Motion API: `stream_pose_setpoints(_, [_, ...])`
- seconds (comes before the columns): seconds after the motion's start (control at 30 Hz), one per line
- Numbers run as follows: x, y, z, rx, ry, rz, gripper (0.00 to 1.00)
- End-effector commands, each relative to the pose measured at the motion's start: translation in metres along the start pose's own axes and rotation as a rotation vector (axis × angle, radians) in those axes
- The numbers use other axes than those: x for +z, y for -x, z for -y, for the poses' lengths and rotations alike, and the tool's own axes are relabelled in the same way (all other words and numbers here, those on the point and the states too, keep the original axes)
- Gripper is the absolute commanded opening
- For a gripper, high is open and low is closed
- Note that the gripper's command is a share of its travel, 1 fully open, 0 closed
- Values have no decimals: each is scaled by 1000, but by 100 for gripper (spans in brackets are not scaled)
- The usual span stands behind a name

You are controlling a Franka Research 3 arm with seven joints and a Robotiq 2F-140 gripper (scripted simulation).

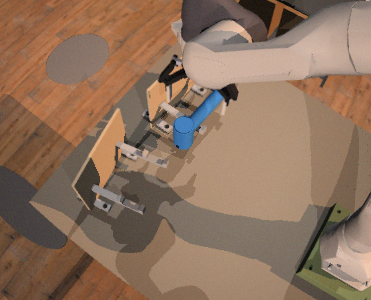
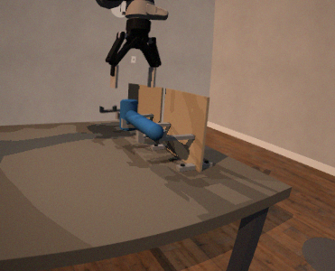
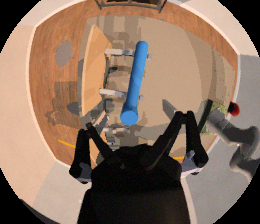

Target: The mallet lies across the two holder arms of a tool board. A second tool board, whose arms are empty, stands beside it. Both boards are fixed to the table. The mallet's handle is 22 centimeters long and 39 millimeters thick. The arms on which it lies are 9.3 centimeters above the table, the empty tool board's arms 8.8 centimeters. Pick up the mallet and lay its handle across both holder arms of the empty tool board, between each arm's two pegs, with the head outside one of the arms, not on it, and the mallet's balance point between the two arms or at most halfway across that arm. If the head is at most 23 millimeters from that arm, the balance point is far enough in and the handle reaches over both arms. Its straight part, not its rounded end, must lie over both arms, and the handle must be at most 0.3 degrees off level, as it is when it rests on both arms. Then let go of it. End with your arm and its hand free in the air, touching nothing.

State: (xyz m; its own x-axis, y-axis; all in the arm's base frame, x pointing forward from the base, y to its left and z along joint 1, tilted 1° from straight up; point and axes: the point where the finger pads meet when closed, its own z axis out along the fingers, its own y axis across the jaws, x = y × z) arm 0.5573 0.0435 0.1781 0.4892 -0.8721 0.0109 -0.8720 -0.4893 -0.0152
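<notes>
My claw point(image 2: 133, 77) spread wide and pinching nothing, I hover above the mallet point(image 2: 142, 121), clear of it, blue mallet lying across its board's point(image 2: 150, 100) two arms, head point(image 1: 183, 132) outside one arm, empty board point(image 1: 105, 152) beside it on the table point(image 2: 122, 208).

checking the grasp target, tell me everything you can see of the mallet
The mallet is all blue, smooth and plastic-looking: a thick round handle with a rounded free end and a short cylindrical head standing upright. It lies level across the two grey holder arms of its tool board, head outside one arm. The open gripper hangs above it, not touching.
</notes>
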Motion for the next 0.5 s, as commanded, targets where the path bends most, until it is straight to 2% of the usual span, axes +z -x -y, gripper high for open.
stream_pose_setpoints(0.0, [0,-9,-2,167,-4,-1,100])
stream_pose_setpoints(0.13, [1,-13,-3,205,-4,-2,100])
stream_pose_setpoints(0.33, [2,-29,-9,348,-4,-5,100])
stream_pose_setpoints(0.47, [2,-30,-10,361,-4,-5,100])
